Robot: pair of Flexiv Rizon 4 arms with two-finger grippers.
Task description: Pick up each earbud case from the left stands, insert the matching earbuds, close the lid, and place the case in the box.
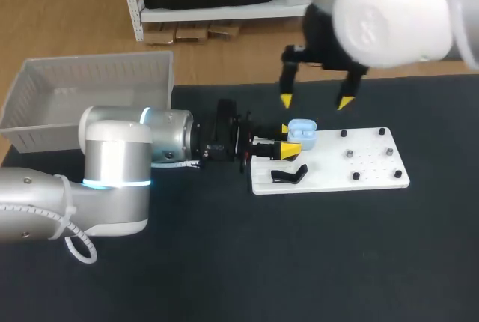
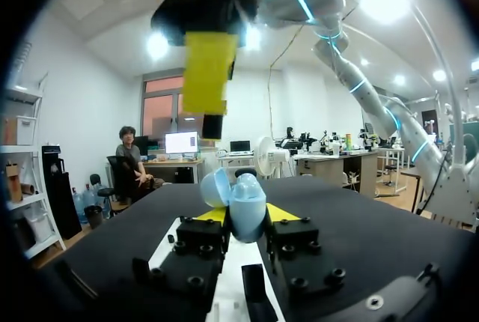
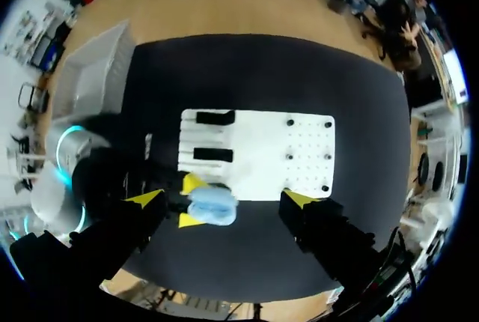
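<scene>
Two left fingers [image 1: 287,149] grip the blue earbud case [image 1: 301,132] at the frame's centre; right fingers [image 1: 286,100], higher up, stand wide open.

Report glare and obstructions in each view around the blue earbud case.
Head view: right arm's white shell looms over the upper corner, case unobstructed. Left wrist view: ceiling lights flare above the case. Right wrist view: no glare, case plain in the left gripper.
</scene>
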